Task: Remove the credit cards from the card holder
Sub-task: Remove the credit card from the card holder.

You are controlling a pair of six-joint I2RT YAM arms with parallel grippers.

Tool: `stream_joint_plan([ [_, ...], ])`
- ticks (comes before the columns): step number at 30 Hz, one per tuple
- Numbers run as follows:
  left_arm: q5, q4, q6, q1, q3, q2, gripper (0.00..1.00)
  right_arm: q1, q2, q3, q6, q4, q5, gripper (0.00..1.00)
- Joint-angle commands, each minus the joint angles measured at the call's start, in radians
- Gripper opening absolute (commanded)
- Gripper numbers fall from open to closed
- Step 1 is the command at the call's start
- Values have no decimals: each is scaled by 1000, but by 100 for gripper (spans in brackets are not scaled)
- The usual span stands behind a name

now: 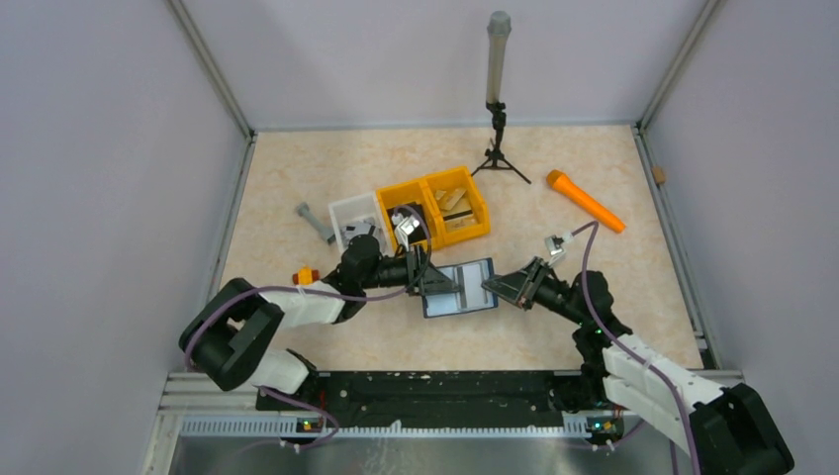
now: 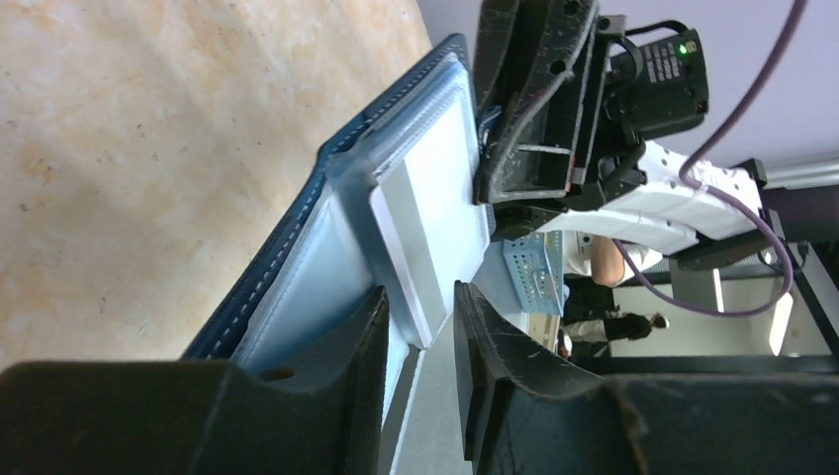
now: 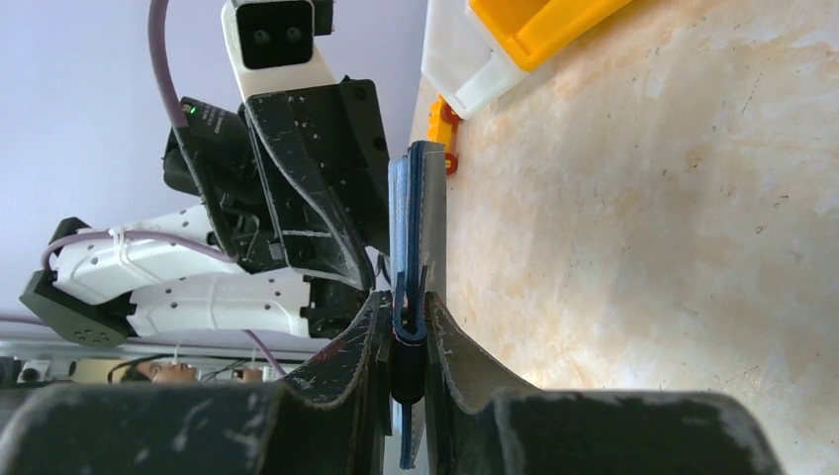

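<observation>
Navy, white-stitched card holder (image 1: 465, 287) is held open above mid-table (image 1: 396, 341), nearer the near edge, pale glossy pockets showing. Right hand (image 3: 406, 302) is clamped tight on its folded edge. Left hand (image 2: 420, 297) is slightly spread, fingers either side of a smooth silvery-grey credit card (image 2: 416, 228) poking from a pocket.

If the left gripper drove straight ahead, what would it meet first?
The silvery card poking from the card holder; its corner sits inside the open left gripper. Beyond, the right gripper pinches the holder.
</observation>
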Motion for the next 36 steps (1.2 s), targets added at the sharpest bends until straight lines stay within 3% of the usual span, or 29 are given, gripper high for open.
stream_joint_plan([
  [1,-62,-213,141,0,53,-85,36,-5,-34,14,-7,33,1,0],
  [6,-64,-251,151,-1,64,-98,42,-5,-27,20,-7,41,0,0],
  [10,-8,-59,58,-19,56,-41,45,-5,-8,20,16,84,-20,0],
  [22,67,343,-156,-35,45,97,13,-4,-20,18,-28,23,-13,0],
  [26,78,501,-234,-34,40,152,9,-3,-21,21,-92,-30,-5,0],
  [29,89,614,-285,-35,45,195,0,-3,-19,20,-118,-48,-8,0],
  [36,112,620,-263,10,-2,179,0,-33,-125,35,-109,-158,27,0],
])
